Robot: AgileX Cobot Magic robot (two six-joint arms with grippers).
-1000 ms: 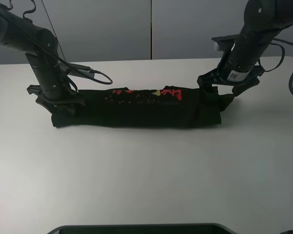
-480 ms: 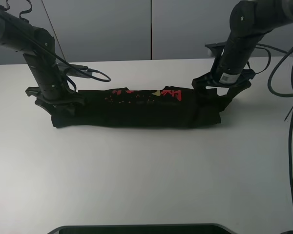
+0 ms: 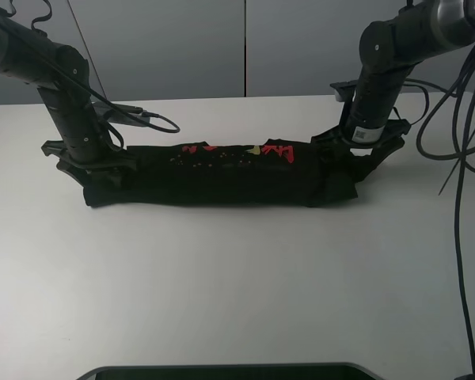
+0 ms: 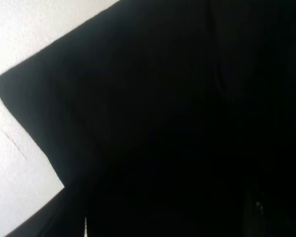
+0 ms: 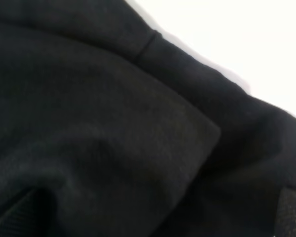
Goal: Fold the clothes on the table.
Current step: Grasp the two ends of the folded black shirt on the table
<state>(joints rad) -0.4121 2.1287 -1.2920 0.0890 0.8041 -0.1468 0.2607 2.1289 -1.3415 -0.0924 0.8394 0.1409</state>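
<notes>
Black T-shirt (image 3: 222, 172) lies as a long narrow band across the far half of the table (image 3: 237, 285), with red print (image 3: 279, 152) along its far edge. My left gripper (image 3: 95, 162) is down on the left end and my right gripper (image 3: 356, 150) is on the bunched right end. Both wrist views show mostly shirt and a bit of table, and both grippers' jaws are spread, not pinching.
</notes>
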